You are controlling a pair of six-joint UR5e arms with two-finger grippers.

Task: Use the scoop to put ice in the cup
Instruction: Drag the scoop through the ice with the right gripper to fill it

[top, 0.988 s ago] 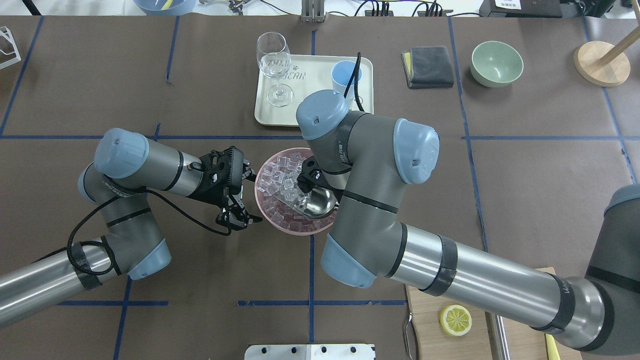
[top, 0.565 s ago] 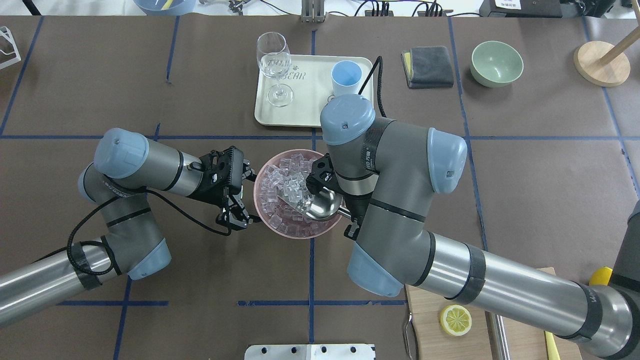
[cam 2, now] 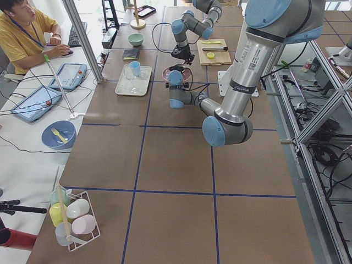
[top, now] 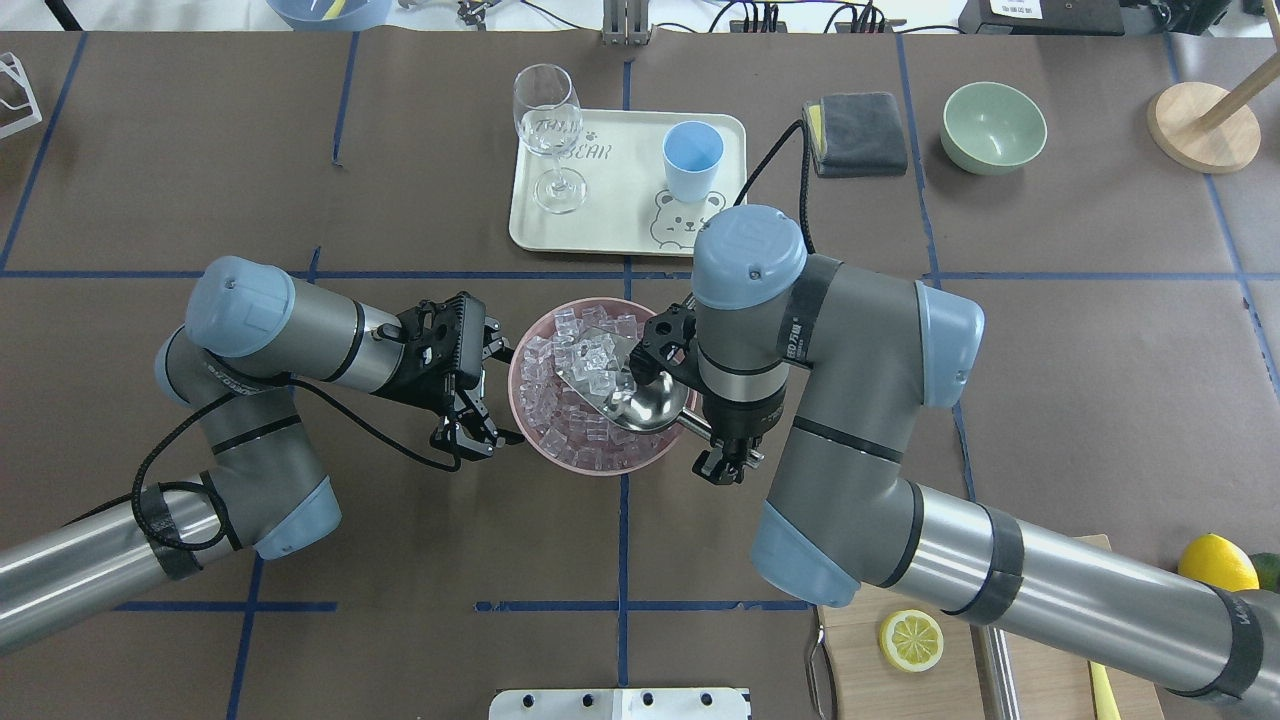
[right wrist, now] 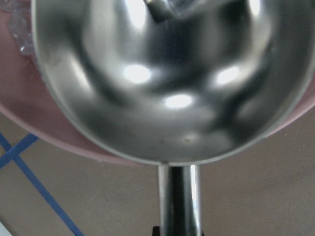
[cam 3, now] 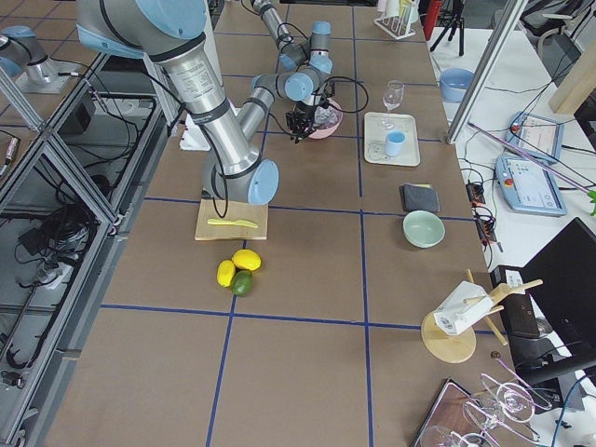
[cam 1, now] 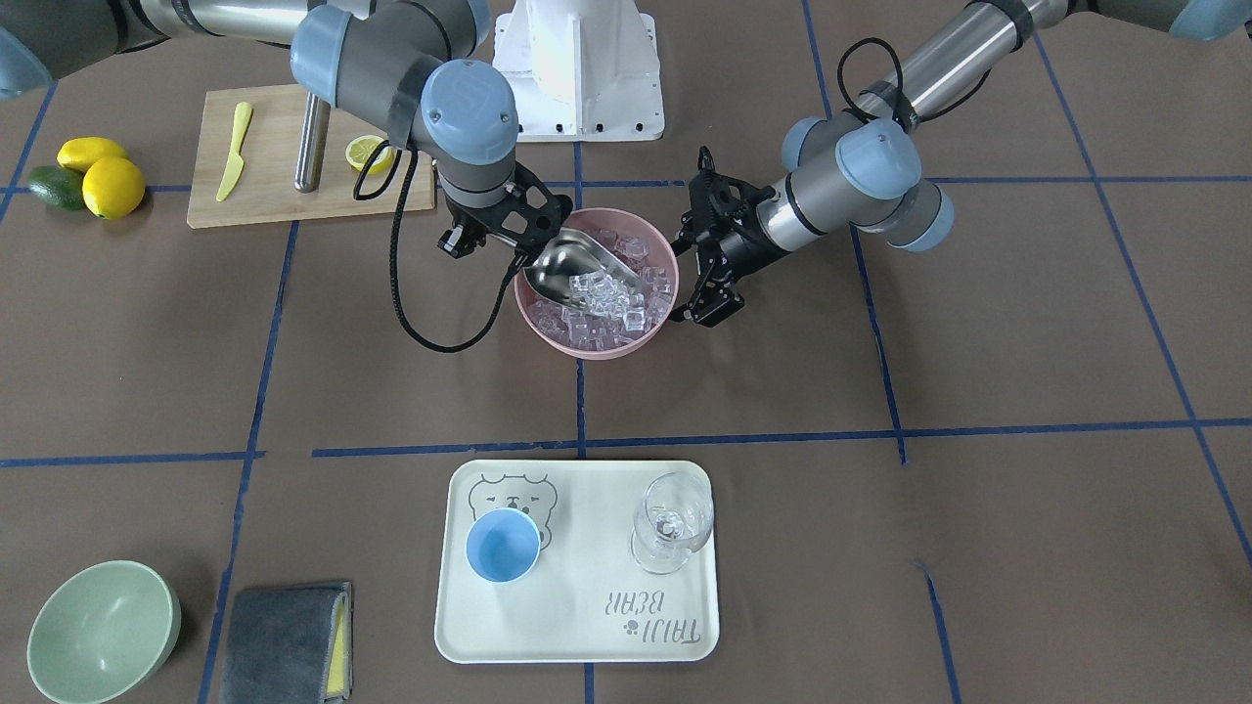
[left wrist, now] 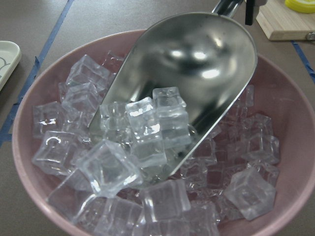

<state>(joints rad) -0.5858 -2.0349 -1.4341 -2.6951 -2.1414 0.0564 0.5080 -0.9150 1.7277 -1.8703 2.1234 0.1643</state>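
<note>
Scoop: the scoop (top: 632, 396) sits in a pink bowl (top: 521, 417), tilted, with its open mouth low in the ice (top: 572, 432) and its rod handle running out over the rim on the robot's right.
Ice: it fills most of the bowl; the left wrist view shows a few cubes lying in the mouth of the trough, with the shiny back part bare.
Right gripper: the right gripper (top: 722, 462) is clamped on the scoop's handle, outside the bowl's rim; the right wrist view shows the rod running down from the trough to it.
Left gripper: the left gripper (top: 498, 396) is just beside the bowl on the opposite side, jaws wide apart and holding nothing; whether a finger touches the rim cannot be told.
Cup: the cup (top: 693, 158) stands upright on a cream tray (top: 612, 222), well apart from the bowl, on the far side of the desk (top: 1050, 330) from the robot.
Glass: a wine glass (top: 548, 130) stands on the same tray, apart from the cup.
</note>
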